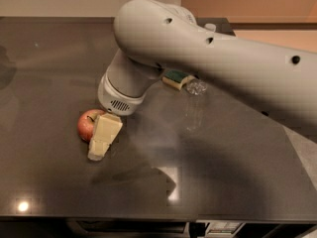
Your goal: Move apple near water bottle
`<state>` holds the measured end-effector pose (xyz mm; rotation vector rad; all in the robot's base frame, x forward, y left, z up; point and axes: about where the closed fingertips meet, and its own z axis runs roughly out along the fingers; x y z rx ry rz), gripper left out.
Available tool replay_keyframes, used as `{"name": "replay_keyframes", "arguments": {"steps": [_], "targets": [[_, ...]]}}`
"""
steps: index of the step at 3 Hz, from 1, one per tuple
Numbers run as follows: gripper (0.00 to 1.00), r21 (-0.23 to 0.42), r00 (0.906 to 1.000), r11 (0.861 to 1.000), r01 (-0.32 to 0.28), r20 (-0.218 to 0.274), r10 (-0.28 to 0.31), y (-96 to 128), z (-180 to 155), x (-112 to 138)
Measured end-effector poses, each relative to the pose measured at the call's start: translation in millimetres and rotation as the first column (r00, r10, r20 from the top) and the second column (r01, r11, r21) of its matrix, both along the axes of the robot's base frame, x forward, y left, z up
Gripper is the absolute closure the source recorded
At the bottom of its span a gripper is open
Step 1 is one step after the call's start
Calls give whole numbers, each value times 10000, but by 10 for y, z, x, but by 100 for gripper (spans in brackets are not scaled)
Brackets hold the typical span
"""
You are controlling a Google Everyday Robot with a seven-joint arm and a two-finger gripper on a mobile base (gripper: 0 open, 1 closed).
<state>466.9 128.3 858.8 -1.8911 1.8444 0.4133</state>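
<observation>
Gripper [100, 144] low beside apple [86, 125] (arm [208, 58] overhead)

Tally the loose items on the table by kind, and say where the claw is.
Apple: 1
Water bottle: 1
Sponge: 1
Total: 3
The claw hangs low, close beside the apple on its picture-right side.
</observation>
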Motion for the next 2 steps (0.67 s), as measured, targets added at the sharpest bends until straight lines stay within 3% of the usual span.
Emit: {"name": "replay_keyframes", "arguments": {"steps": [1, 2], "targets": [[4, -96, 9998, 9998, -183, -108, 182, 108, -72, 25], [21, -147, 9995, 9996, -253, -185, 250, 141, -93, 44]]}}
